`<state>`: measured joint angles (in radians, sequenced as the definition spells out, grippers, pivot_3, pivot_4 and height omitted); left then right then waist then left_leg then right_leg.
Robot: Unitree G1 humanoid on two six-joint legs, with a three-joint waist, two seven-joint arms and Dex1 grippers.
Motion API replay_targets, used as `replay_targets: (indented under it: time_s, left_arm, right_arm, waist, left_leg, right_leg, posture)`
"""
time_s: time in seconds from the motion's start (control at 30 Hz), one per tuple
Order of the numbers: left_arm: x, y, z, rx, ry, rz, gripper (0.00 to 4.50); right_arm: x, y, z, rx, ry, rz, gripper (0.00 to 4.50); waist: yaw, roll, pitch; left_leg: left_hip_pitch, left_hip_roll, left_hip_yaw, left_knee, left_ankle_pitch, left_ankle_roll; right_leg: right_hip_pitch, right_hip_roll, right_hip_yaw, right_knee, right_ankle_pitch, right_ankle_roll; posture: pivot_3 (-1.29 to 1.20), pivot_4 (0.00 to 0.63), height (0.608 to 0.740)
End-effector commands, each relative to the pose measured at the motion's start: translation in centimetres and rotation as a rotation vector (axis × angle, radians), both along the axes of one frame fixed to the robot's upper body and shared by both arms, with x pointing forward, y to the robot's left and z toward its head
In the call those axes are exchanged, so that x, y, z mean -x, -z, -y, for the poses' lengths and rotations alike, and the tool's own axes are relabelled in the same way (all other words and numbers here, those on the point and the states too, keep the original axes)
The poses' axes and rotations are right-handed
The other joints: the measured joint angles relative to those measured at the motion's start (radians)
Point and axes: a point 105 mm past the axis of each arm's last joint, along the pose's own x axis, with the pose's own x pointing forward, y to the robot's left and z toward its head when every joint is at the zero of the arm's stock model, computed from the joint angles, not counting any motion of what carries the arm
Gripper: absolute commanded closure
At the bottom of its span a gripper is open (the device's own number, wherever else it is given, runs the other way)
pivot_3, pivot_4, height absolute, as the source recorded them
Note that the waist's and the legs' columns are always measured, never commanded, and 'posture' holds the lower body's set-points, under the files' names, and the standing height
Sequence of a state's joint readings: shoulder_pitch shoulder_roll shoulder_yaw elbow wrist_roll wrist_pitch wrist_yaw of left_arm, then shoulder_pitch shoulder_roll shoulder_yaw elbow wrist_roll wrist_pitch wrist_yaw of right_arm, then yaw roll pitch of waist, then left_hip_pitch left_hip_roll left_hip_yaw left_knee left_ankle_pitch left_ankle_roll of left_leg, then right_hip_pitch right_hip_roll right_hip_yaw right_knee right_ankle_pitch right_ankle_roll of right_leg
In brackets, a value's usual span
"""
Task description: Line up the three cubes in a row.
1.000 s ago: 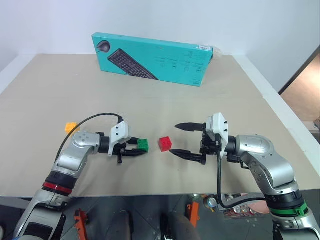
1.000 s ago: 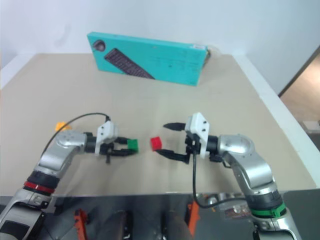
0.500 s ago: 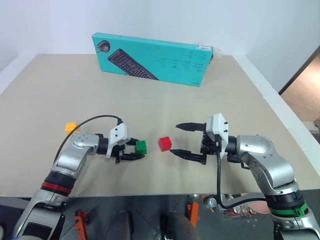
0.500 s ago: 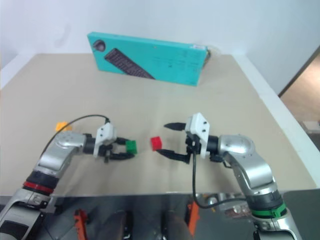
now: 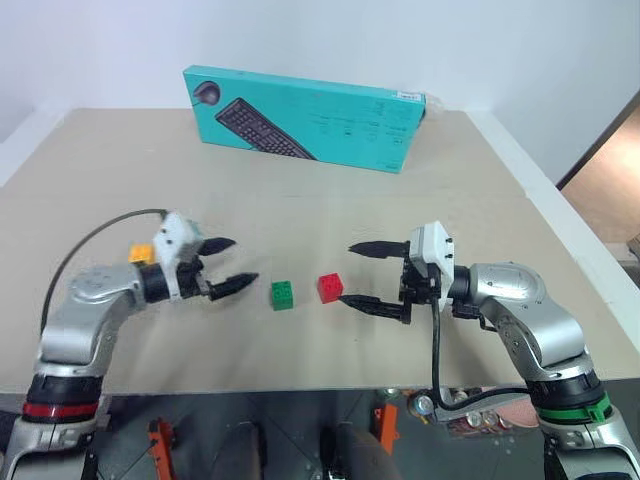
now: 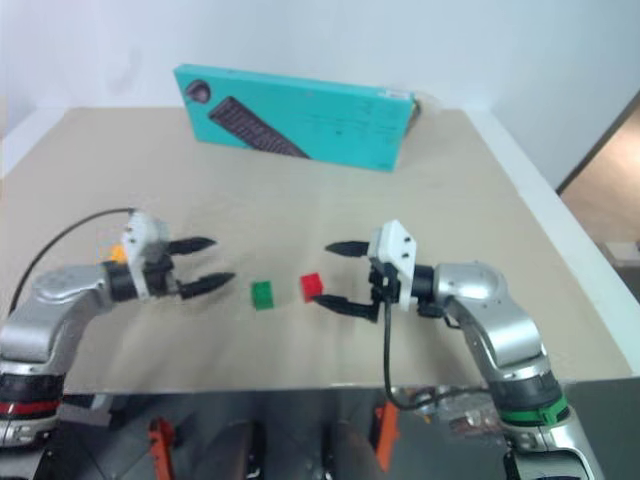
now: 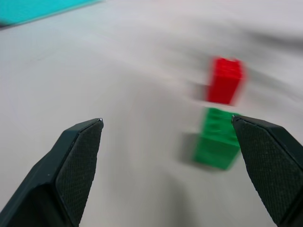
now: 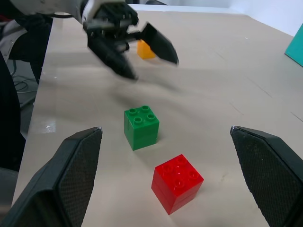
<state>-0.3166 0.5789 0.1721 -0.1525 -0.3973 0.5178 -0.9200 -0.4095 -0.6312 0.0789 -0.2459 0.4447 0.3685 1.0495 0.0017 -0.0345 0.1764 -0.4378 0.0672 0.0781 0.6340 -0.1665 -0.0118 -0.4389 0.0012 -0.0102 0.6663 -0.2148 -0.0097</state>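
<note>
The left gripper [image 5: 226, 265], jaws now spread, has let go of the green cube [image 5: 283, 294] just beside the red cube [image 5: 330, 287] and pulled back, leaving the yellow cube [image 5: 142, 254] to fetch.

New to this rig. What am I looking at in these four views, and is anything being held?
It is a two-armed humanoid robot at a table. Two pictures come from its head camera, looking down over both arms; the other two come from wrist cameras looking out between each gripper's black fingers. On the table sit a green cube beside a red cube, an orange cube behind the left arm, and a teal box at the back. The left gripper and right gripper are both open; nothing is held.
</note>
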Motion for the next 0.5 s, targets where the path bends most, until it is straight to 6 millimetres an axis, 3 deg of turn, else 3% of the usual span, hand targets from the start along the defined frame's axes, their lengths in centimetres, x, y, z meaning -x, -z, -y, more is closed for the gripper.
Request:
replay_targets:
  time_s: [0.03, 0.27, 0.5]
  left_arm:
    - [-1.0, -2.1, -4.1, 0.116, -0.390, 0.131, 0.02]
    - [-2.1, -2.2, -8.8, 0.259, -0.843, 0.198, 0.02]
    - [-1.8, -0.2, -10.2, 0.200, -0.972, 0.164, 0.02]
  right_arm:
    - [-0.1, -1.1, 0.0, -0.002, -0.028, 0.051, 0.00]
    - [-0.5, -1.0, -0.2, 0.008, -0.053, 0.050, 0.00]
    - [-0.6, -0.7, 0.0, 0.027, -0.058, 0.046, 0.00]
  waist:
    - [0.001, 0.000, 0.000]
    - [0.006, -0.001, 0.000]
    - [0.006, -0.002, 0.000]
  left_leg:
    - [0.000, 0.000, 0.000, 0.000, 0.000, 0.000]
    - [0.000, -0.002, 0.001, 0.002, 0.001, 0.001]
    - [0.000, -0.002, 0.001, 0.002, 0.001, 0.001]
  right_leg:
    - [0.000, -0.001, 0.001, 0.000, 0.000, 0.000]
    - [0.001, -0.003, 0.001, 0.000, 0.002, 0.002]
    - [0.001, -0.002, 0.001, 0.000, 0.002, 0.002]
  posture:
    - [0.00, 0.150, 0.740]
    - [0.00, 0.150, 0.740]
    - [0.00, 0.150, 0.740]
